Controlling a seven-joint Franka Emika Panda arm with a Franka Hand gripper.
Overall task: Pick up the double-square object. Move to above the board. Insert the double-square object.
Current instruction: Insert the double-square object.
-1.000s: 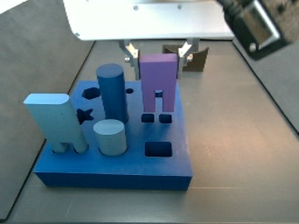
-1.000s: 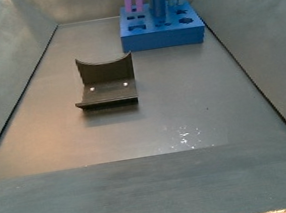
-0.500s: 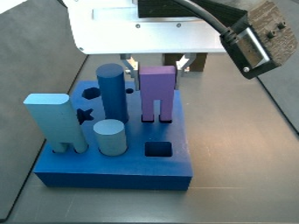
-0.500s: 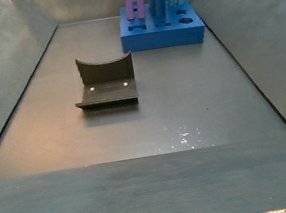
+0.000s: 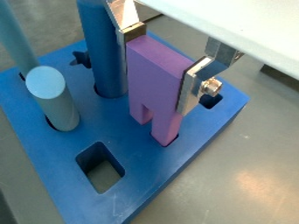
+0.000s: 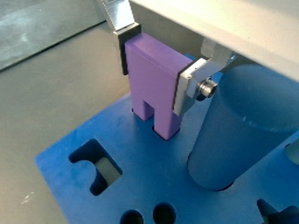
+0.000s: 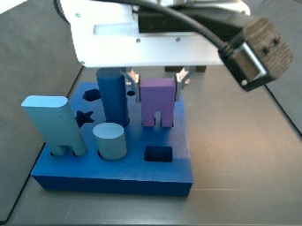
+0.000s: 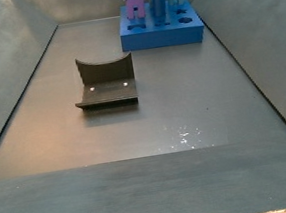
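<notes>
In both wrist views the gripper (image 5: 162,54) has its fingers (image 6: 191,84) clamped on the purple block (image 5: 158,83), legs entering the blue board (image 5: 176,171). In a side view it (image 7: 158,101) stands upright beside the tall cylinder (image 7: 112,95); any tilt could jam the legs.

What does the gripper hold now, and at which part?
The gripper holds the purple double-square object by its upper sides, over the blue board.

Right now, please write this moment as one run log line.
gripper: shut on purple block | block: legs in blue board holes | phase: inserting
</notes>
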